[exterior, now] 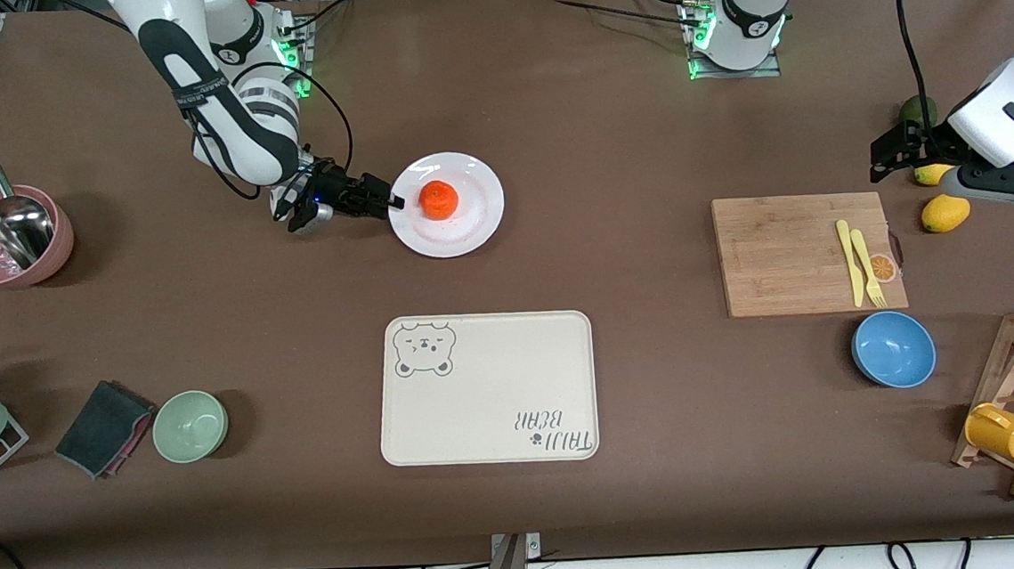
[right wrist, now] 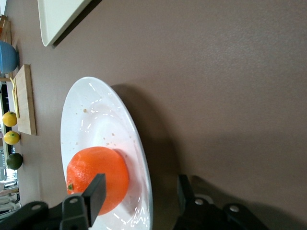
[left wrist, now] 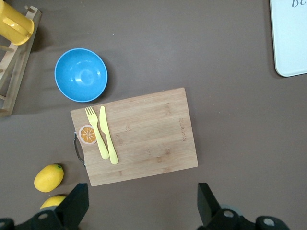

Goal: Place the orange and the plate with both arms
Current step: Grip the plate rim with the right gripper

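The red-orange orange (exterior: 439, 199) (right wrist: 96, 175) lies on the white plate (exterior: 476, 224) (right wrist: 91, 120), which sits on the brown table in front of the right arm's base. My right gripper (exterior: 392, 201) (right wrist: 139, 191) is low at the plate's edge on the right arm's side. Its jaws straddle the rim, one finger over the plate beside the orange and the other outside the rim, with a gap still showing. My left gripper (exterior: 886, 155) (left wrist: 143, 201) hangs open and empty over bare table by the cutting board at the left arm's end.
A cream bear tray (exterior: 488, 402) lies nearer the front camera than the plate. The wooden cutting board (exterior: 791, 256) carries a yellow fork and knife, with a blue bowl (exterior: 893, 348) and lemons (exterior: 945, 213) close by. A green bowl (exterior: 190, 425), folded cloth (exterior: 105, 427) and pink bowl (exterior: 8, 237) stand at the right arm's end.
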Controlling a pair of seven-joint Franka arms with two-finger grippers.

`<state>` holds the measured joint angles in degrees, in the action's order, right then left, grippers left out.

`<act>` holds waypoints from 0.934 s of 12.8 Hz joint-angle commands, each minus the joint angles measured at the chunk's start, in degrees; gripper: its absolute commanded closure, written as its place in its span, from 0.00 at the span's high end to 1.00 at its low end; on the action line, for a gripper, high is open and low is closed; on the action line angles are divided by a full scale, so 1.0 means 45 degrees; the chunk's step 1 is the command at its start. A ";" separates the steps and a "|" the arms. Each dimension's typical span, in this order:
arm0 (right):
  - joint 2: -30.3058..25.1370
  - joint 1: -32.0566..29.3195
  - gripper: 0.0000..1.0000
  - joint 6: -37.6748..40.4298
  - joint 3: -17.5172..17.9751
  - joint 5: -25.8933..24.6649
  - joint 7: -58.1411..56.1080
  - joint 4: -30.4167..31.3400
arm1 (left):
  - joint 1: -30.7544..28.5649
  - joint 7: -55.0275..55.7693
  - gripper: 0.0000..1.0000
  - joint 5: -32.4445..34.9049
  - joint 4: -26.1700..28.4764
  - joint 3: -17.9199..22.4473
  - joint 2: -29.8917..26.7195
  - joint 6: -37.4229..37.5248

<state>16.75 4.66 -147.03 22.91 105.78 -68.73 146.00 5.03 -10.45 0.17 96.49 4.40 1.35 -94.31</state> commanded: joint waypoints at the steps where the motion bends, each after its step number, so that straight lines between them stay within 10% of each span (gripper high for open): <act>1: -0.0088 -0.0077 0.56 -0.0139 0.0162 0.0400 -0.0411 0.0132 | -0.0083 -0.0236 1.00 0.0060 -0.0153 0.0018 0.0032 0.0079; 12: -0.0049 -0.0058 0.31 -0.0217 0.0338 0.0712 -0.0585 0.0113 | 0.0015 -0.0255 1.00 0.0079 -0.0153 0.0037 0.0247 0.0079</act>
<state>16.75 4.66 -147.24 23.68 107.05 -69.13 146.09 4.78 -10.45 0.17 96.49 4.43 2.14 -94.31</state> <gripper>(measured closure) 0.595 0.000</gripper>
